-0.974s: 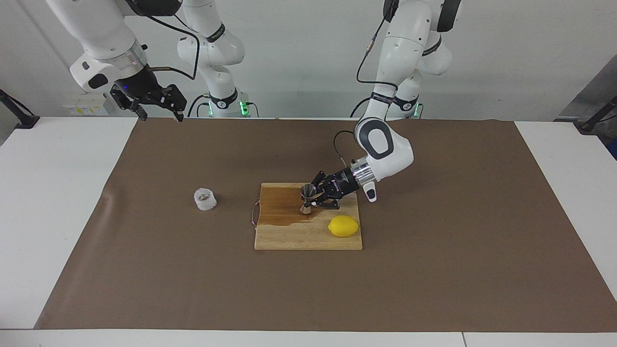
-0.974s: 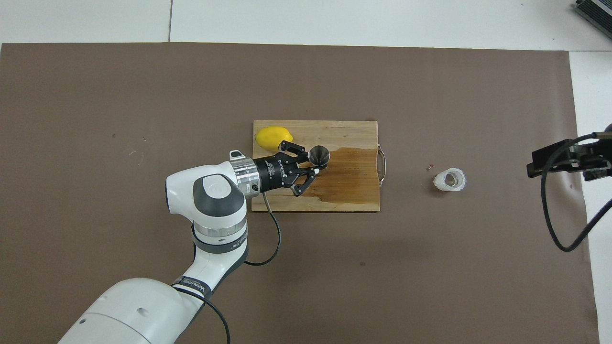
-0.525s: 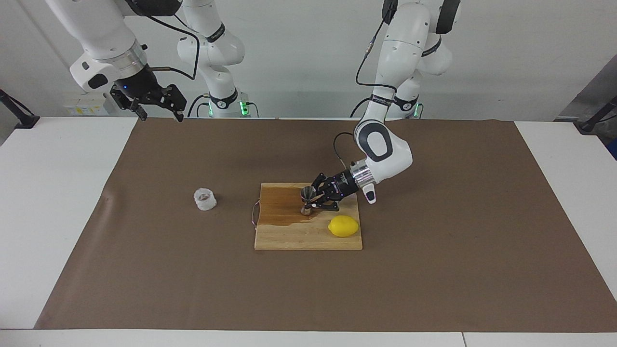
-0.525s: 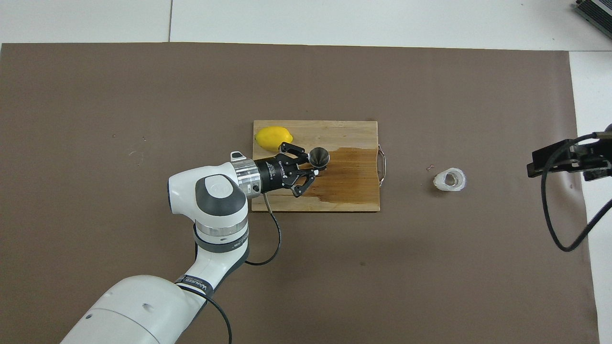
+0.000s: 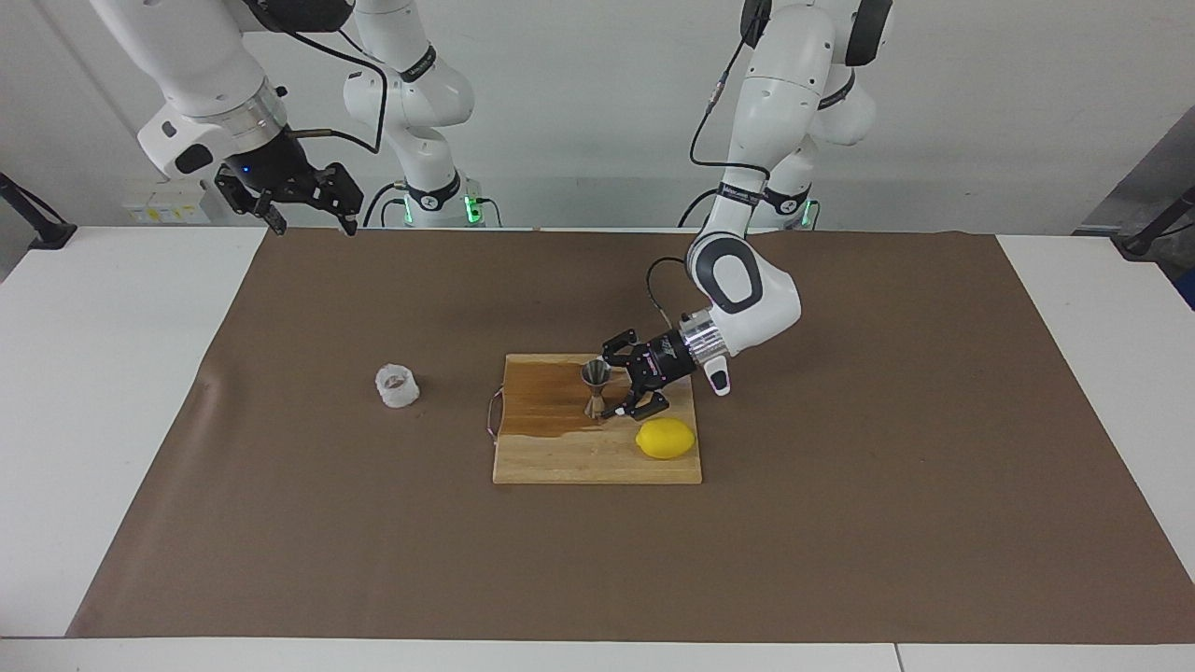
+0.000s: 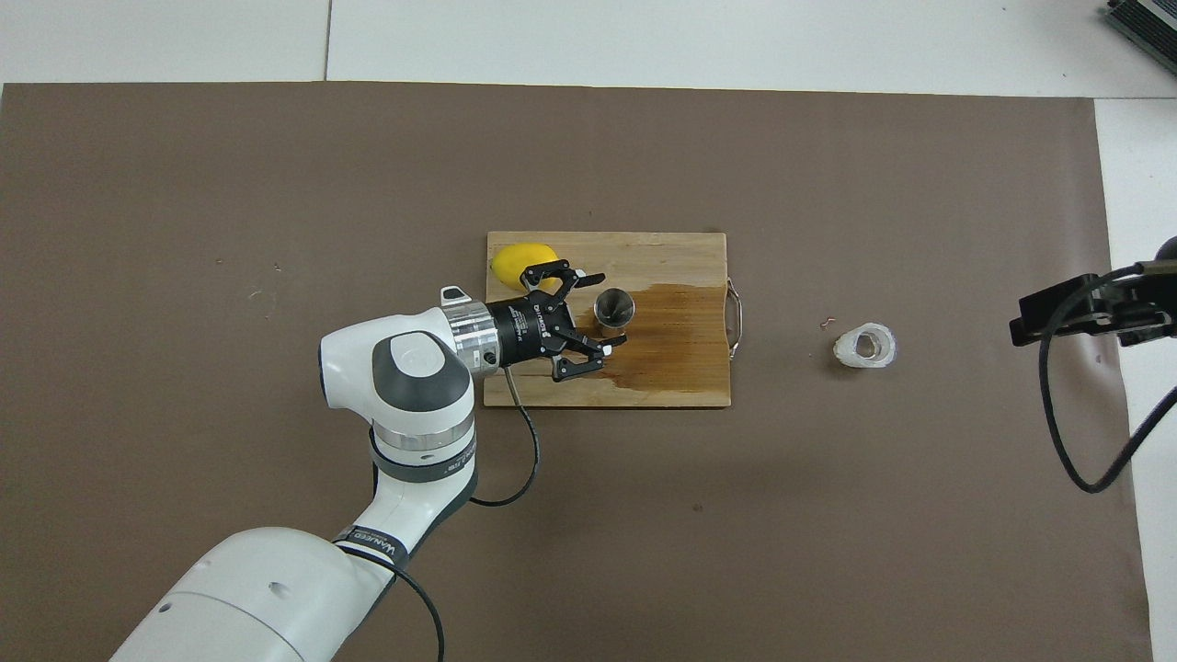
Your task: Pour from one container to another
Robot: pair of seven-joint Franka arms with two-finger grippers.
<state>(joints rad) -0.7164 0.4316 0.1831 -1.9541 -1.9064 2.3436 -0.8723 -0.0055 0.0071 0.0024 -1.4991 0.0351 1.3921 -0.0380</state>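
Releasing the jigger: left gripper spread open just beside it, nothing held.
Jigger upright on the cutting board, lemon at its 4 o'clock in the facing view. Crinkled cup sits well apart at 9 o'clock on the brown mat, untouched. Right gripper waits high, open, over the mat's edge. Next, I'd guess: right arm fetches the cup and tips it over the jigger's narrow mouth. Board partly wet-stained; white table, plain white wall.

Our left arm bent low over the table's middle, wrist level, left pincer spread wide, holding nothing, our right arm waiting raised at its end, right pincer parted, empty
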